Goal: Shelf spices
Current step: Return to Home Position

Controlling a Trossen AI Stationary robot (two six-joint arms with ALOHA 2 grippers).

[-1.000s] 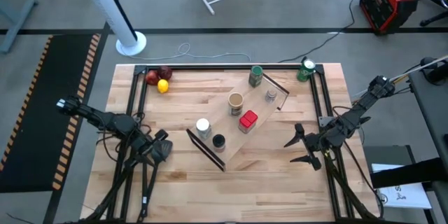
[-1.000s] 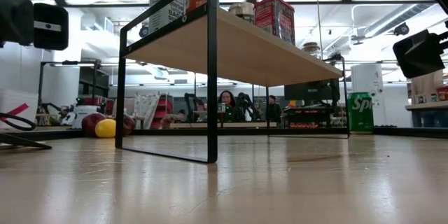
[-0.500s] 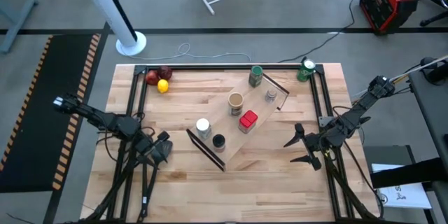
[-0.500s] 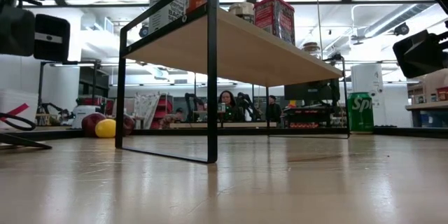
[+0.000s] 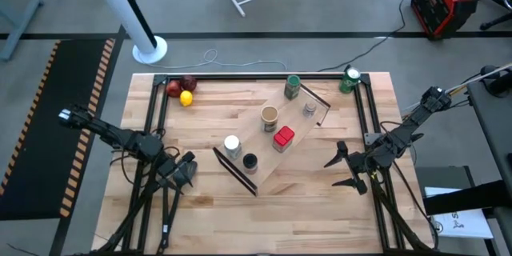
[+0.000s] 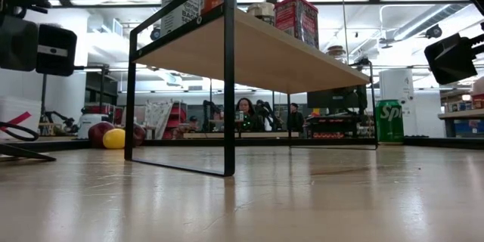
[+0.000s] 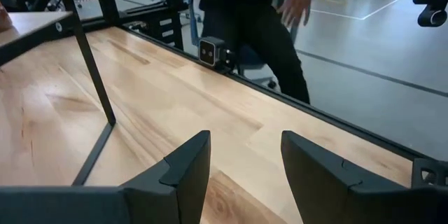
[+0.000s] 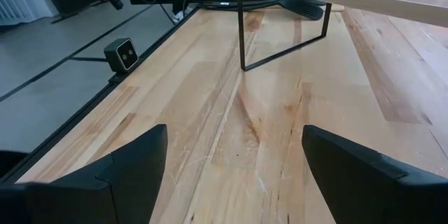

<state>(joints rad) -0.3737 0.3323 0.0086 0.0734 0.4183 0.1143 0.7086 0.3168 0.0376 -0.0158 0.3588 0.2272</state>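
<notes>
The shelf [image 5: 261, 139] stands slanted at the table's middle, a light-wood board on thin black end bars [image 6: 227, 76]. Several spice jars stand on its top by their bases: green top [image 5: 293, 86], silvery top [image 5: 310, 108], tan top [image 5: 270, 116], red square top [image 5: 283, 137], white top [image 5: 232, 145], black top [image 5: 250, 161]. My left gripper [image 5: 189, 170] hovers open near the table's left edge, left of the shelf, with nothing between its fingers [image 7: 187, 168]. My right gripper [image 5: 330, 174] hovers wide open right of the shelf, also holding nothing [image 8: 234, 140].
A green can with a white top [image 5: 350, 79] stands at the far right corner. Red and yellow fruit [image 5: 181, 90] lie at the far left corner. A black frame [image 5: 160, 112] runs round the tabletop. A person stands beyond the table's near edge [image 7: 252, 21].
My left gripper has sunk a little and tipped downward, keeping its fingers as far apart as before. The shelf and the jars have stayed where they were.
</notes>
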